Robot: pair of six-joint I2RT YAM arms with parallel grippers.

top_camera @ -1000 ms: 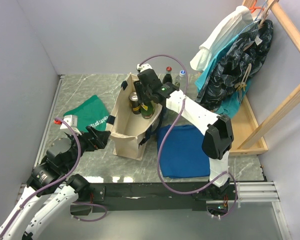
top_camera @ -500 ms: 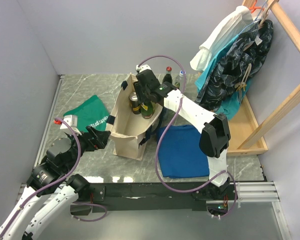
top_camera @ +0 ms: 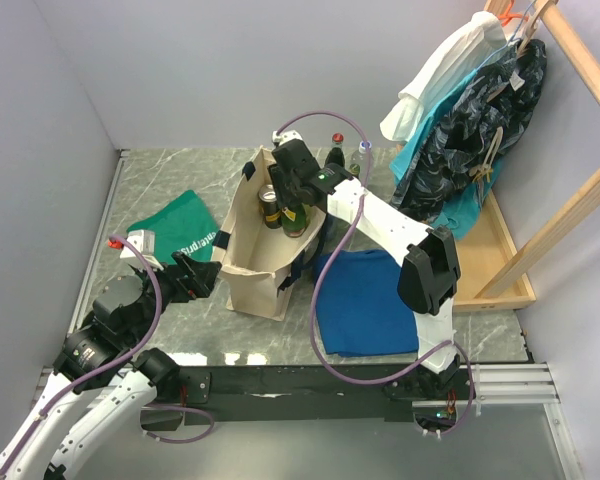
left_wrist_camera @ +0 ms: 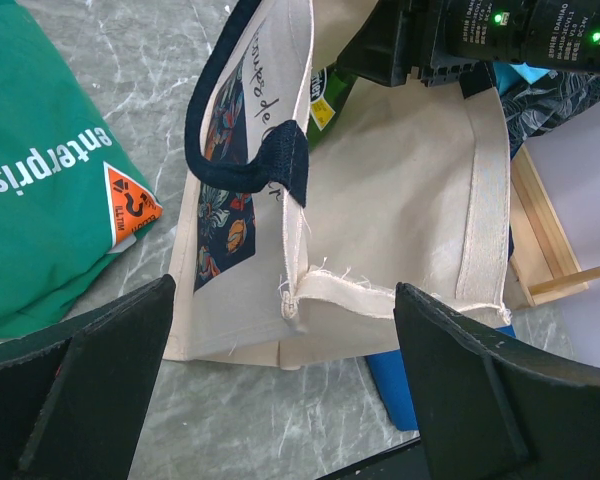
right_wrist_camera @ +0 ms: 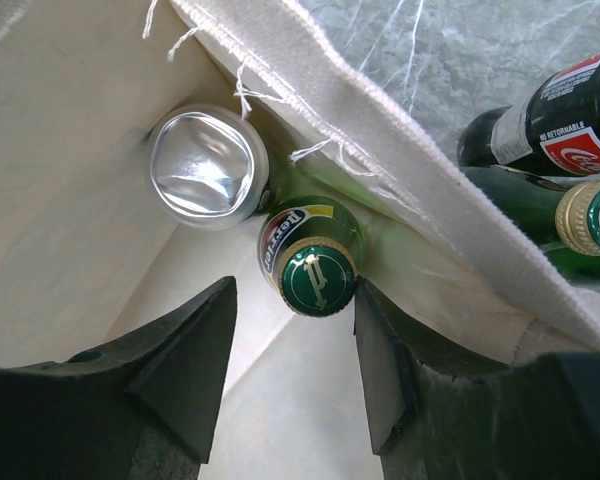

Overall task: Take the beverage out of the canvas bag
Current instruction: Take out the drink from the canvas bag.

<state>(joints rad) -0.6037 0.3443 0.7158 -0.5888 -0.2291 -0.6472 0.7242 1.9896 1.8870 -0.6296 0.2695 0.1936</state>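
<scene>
The canvas bag (top_camera: 255,265) stands upright at mid-table with its mouth open. Inside it a green beverage bottle with a green cap (right_wrist_camera: 318,275) stands beside a black can with a silver top (right_wrist_camera: 208,165). My right gripper (top_camera: 288,200) hangs over the bag's mouth, pointing down. In the right wrist view this gripper (right_wrist_camera: 294,300) is open; the cap sits at its fingertips, against the right one and apart from the left one. My left gripper (top_camera: 198,275) is wide open just left of the bag. The left wrist view shows that gripper (left_wrist_camera: 285,300) facing the bag's lower corner (left_wrist_camera: 400,200), with nothing held.
A green cloth with white lettering (top_camera: 180,230) lies left of the bag and a flat blue cloth (top_camera: 365,300) to its right. Just behind the bag stand a cola bottle (right_wrist_camera: 550,125) and a green bottle (right_wrist_camera: 590,215). Clothes hang on a wooden rack (top_camera: 470,110) at the back right.
The right gripper's jaws have narrowed a little around the green bottle's cap, and the right arm's elbow has shifted slightly left. The left arm has not moved.
</scene>
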